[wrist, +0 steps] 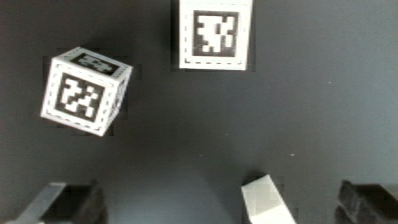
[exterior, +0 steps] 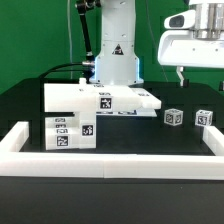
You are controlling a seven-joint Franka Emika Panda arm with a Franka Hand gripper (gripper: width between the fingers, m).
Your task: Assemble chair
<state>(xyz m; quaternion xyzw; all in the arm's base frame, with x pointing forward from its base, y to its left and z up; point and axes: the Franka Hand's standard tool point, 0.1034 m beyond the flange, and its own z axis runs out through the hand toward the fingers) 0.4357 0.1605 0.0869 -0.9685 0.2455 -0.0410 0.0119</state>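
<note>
The chair parts are matte white with black-and-white tags. A flat seat panel (exterior: 108,100) lies on blocky parts (exterior: 68,130) at the exterior view's left. Two small tagged blocks (exterior: 173,117) (exterior: 204,117) stand apart at the exterior view's right. In the wrist view they show as one tilted piece (wrist: 86,90) and one upright piece (wrist: 214,33). My gripper (exterior: 181,74) hangs well above these two blocks, touching nothing. In the wrist view the gripper (wrist: 219,205) is open, its dark fingers (wrist: 68,203) wide apart. A white sliver (wrist: 267,200) shows between them; I cannot tell what it is.
Long white border rails (exterior: 110,156) without tags frame the black table at the front and both sides. The robot's base (exterior: 112,55) stands at the back behind the seat panel. A dark cable runs along the back left.
</note>
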